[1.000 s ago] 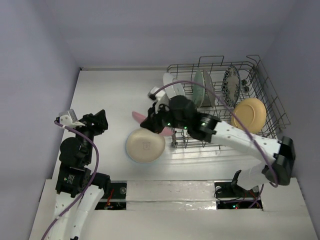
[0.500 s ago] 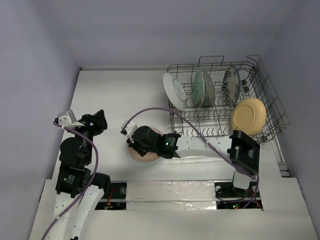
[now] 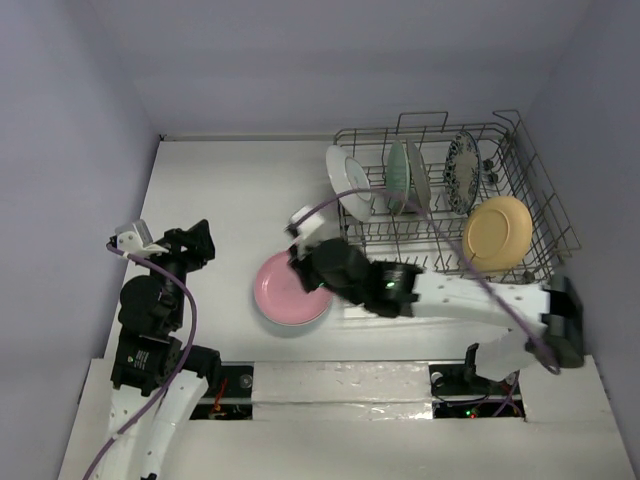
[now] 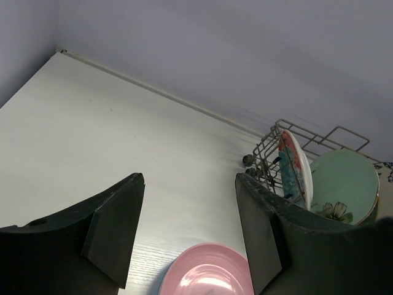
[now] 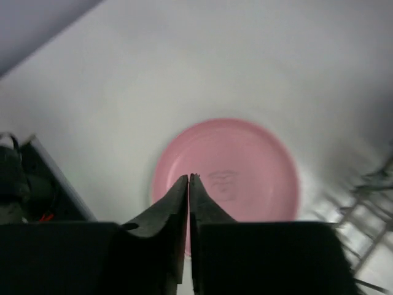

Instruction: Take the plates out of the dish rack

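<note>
The right pincer [image 5: 189,179], pressed together and empty, hovers over the pink plate [image 3: 280,292] lying centre-frame on the counter [image 3: 215,190]; the left pincer [image 4: 189,179] is spread.

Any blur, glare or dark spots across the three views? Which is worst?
Right wrist is worst: the whole frame is soft, the pink plate smeared at its rim, the dish rack wires streaked. Left wrist is sharp, but its fingers are near-black silhouettes. Top external is crisp apart from the motion-blurred right arm and gripper, and evenly lit.
</note>
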You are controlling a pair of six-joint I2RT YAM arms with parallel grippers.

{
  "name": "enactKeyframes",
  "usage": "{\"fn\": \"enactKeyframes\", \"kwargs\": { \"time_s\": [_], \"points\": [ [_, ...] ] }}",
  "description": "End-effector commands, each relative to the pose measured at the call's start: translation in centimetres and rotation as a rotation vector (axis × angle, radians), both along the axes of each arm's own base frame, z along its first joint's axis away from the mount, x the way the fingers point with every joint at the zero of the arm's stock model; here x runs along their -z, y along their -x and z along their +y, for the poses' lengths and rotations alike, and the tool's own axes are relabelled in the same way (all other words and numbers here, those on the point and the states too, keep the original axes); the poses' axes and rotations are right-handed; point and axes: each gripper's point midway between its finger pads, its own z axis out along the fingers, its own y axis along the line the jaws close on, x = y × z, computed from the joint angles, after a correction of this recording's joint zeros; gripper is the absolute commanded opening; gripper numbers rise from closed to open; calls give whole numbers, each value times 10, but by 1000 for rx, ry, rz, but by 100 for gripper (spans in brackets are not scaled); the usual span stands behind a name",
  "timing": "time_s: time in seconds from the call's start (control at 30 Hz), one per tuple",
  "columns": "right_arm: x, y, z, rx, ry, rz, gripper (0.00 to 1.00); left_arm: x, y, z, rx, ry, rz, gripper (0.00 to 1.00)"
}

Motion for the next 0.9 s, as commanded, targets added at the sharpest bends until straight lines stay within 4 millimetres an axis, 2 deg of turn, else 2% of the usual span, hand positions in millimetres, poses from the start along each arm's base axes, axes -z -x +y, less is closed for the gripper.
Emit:
{"fn": "enactKeyframes", "kwargs": {
  "time_s": [0.0,0.03,0.07,0.1,0.13,0.17,0.2,0.23,0.33,0.4,0.43,0.47,0.5,0.57,0.73,0.77,0.8,0.83,0.87],
  "points": [
    [-68,-72,-102,410,-252,-32,0,-23,6,0,9,23,-72,58],
    [-78,-91,-157,548,-345,-29,0,-23,6,-2,19,22,-74,58],
    [-83,-85,-171,573,-386,-31,0,-24,6,-3,21,22,-77,58],
    [-85,-100,-213,697,-418,-50,0,-24,7,-3,26,22,-78,58],
    [-86,-102,-241,781,-463,-54,0,-25,7,-4,31,20,-84,58],
    [-73,-102,-270,867,-451,-73,0,-26,8,-7,45,19,-89,58],
    [-88,-92,-299,913,-515,-114,0,-24,7,-11,69,15,-88,58],
    [-86,-94,-328,1007,-540,-130,0,-26,7,-17,96,15,-98,59],
    [-70,-78,-397,1238,-558,-154,5,-26,9,-27,150,11,-102,59],
    [-57,-71,-418,1301,-545,-146,22,-28,11,-29,160,13,-111,60],
    [-58,-66,-427,1317,-567,-156,33,-30,14,-28,159,15,-119,61],
    [-55,-65,-440,1359,-568,-167,45,-31,16,-29,168,15,-124,61],
    [-52,-65,-447,1377,-562,-168,64,-31,17,-31,177,19,-124,61],
    [-45,-70,-459,1406,-526,-152,77,-34,21,-32,188,22,-139,61],
    [-41,-84,-482,1467,-453,-127,85,-39,30,-36,217,34,-165,63],
    [-51,-87,-484,1459,-462,-132,87,-40,32,-38,232,36,-167,63],
    [-46,-94,-482,1448,-441,-96,89,-40,33,-41,244,39,-170,63],
    [-48,-96,-489,1467,-436,-90,89,-41,35,-39,240,41,-176,63],
    [-58,-100,-487,1443,-443,-88,93,-42,37,-41,252,43,-180,63]
  ]
}}
